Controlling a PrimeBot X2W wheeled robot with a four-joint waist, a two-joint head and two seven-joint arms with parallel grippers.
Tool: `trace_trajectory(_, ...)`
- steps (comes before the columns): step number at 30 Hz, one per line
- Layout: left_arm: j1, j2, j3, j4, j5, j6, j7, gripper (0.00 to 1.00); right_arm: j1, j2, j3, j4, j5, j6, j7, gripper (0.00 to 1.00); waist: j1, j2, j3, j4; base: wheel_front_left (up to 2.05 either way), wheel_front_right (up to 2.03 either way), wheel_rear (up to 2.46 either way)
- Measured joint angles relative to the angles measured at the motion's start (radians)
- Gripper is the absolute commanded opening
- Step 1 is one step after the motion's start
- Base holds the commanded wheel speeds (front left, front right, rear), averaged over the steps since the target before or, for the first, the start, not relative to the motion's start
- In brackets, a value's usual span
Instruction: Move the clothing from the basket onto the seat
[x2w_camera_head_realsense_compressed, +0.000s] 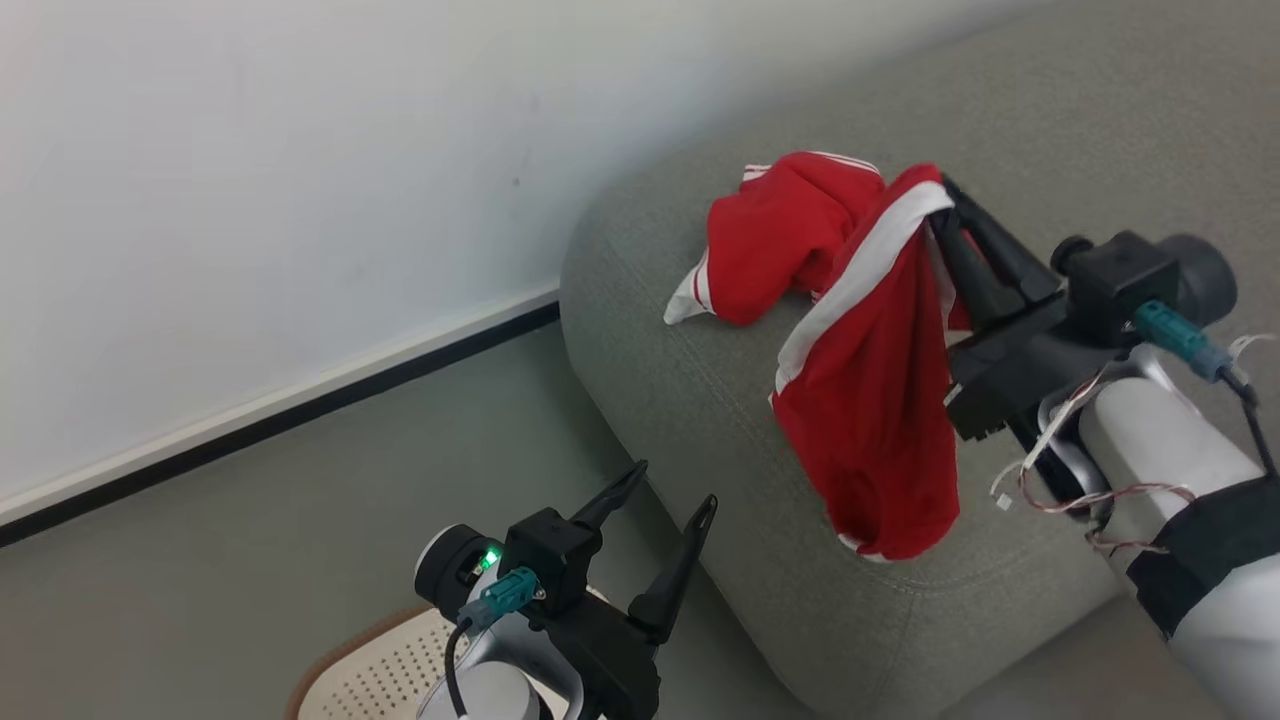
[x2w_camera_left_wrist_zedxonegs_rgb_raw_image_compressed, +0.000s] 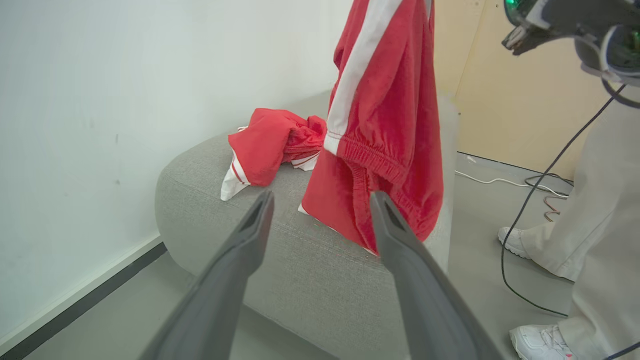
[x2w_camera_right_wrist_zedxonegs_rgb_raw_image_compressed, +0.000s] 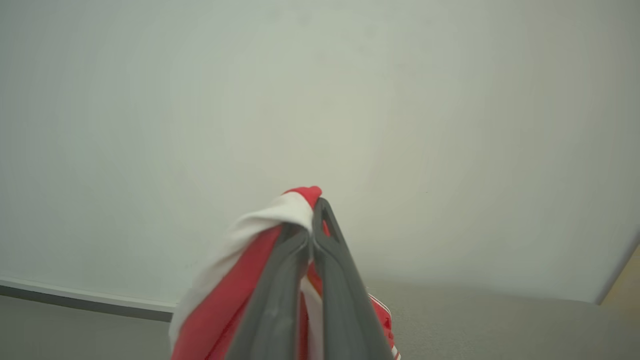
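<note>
By the white wall (x2w_camera_head_realsense_compressed: 250, 200), on the grey sofa (x2w_camera_head_realsense_compressed: 700, 420), lying crumpled: one red garment (x2w_camera_head_realsense_compressed: 770, 240). Pinching a second garment (x2w_camera_head_realsense_compressed: 870, 400) tight in the right gripper (x2w_camera_right_wrist_zedxonegs_rgb_raw_image_compressed: 311, 220), dangling it over the sofa. Holding the left gripper (x2w_camera_head_realsense_compressed: 676, 483) spread wide and empty by the basket (x2w_camera_head_realsense_compressed: 385, 675). Catching a person's legs (x2w_camera_left_wrist_zedxonegs_rgb_raw_image_compressed: 600, 200) from the left wrist.

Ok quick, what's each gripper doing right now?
Left gripper: open, empty.
Right gripper: shut on a red garment with a white stripe.
</note>
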Motion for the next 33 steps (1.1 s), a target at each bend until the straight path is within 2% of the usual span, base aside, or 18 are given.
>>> trace_trajectory(7, -0.019, 0.009, -0.008, -0.019, 0.035, 0.004, 0.006, 1.0, -0.107, -0.02, -0.063, 0.016, 0.012, 0.013, 0.0, 0.0, 0.0, 0.0, 0.091, -0.044, 0.0, 0.0, 0.0)
trace_trajectory(15, -0.078, 0.037, -0.007, -0.067, 0.06, 0.008, 0.014, 1.0, -0.335, -0.08, -0.155, 0.102, 0.026, 0.022, 0.003, 0.0, 0.0001, 0.0, 0.189, -0.051, 0.0, 0.0, 0.0)
trace_trajectory(20, -0.117, 0.056, -0.009, -0.113, 0.096, 0.008, 0.027, 1.0, -0.488, -0.123, -0.207, 0.189, 0.036, 0.024, 0.025, 0.0, 0.0002, 0.0001, 0.255, -0.031, 0.0, 0.0, 0.0)
trace_trajectory(24, -0.149, 0.062, -0.016, -0.157, 0.115, 0.008, 0.038, 1.0, -0.549, -0.155, -0.212, 0.226, 0.024, 0.023, 0.036, 0.0, 0.0, 0.0001, 0.304, -0.004, 0.0, 0.0, 0.0)
trace_trajectory(33, -0.207, 0.075, -0.041, -0.253, 0.165, 0.007, 0.071, 1.0, -0.603, -0.156, -0.224, 0.333, 0.026, 0.024, 0.035, 0.0, 0.0001, 0.0002, 0.417, 0.066, 0.0, 0.0, 0.0)
